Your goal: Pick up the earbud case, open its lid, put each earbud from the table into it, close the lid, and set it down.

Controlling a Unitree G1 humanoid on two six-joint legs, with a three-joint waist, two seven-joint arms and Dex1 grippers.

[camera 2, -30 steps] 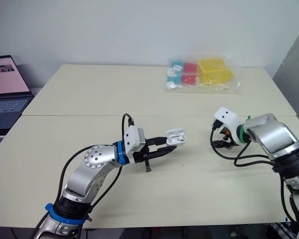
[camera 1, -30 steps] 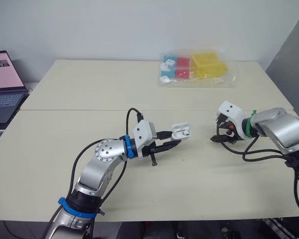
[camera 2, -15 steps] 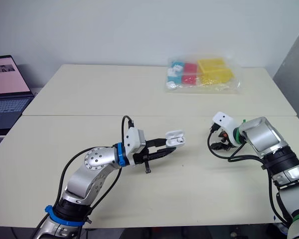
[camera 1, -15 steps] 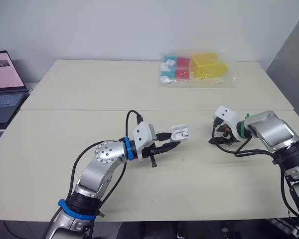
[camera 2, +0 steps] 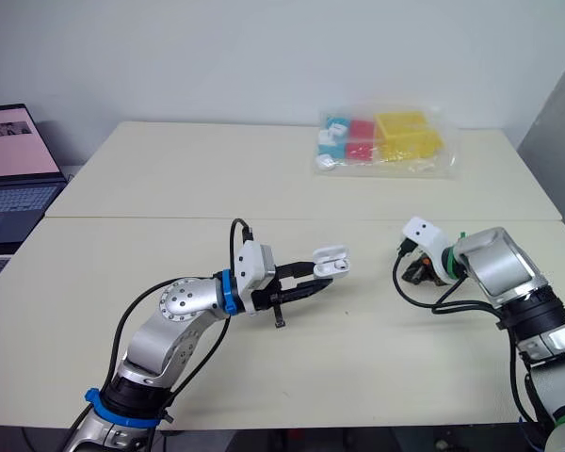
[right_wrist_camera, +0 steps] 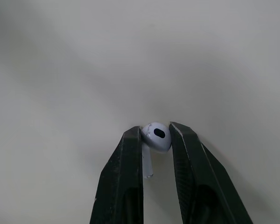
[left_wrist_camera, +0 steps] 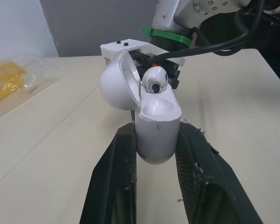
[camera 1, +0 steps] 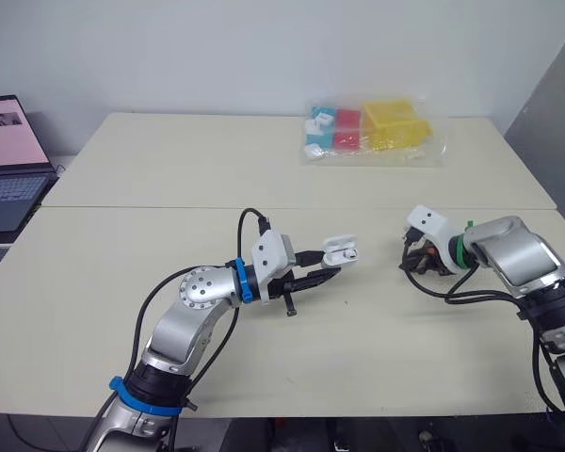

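Since 1.0 s ago: left gripper (camera 1: 333,269) has not shifted and stays clamped on the lower body of the earbud case (left_wrist_camera: 156,126), held off the table (camera 1: 169,169). The lid (left_wrist_camera: 119,86) is still tipped open. The right gripper (right_wrist_camera: 155,130) remains low over the table, out beyond the left fingertips; its forearm has drawn in slightly.

Count:
- Cases: 1.
- Earbuds: 2. One earbud (left_wrist_camera: 154,79) is seated in the case. The second earbud (right_wrist_camera: 157,137) is pinched between the right fingers, stem hanging toward the tabletop.
- Bag of coloured blocks (camera 1: 372,132): 1, well beyond both grippers.
- Laptop (camera 1: 5,179): 1.
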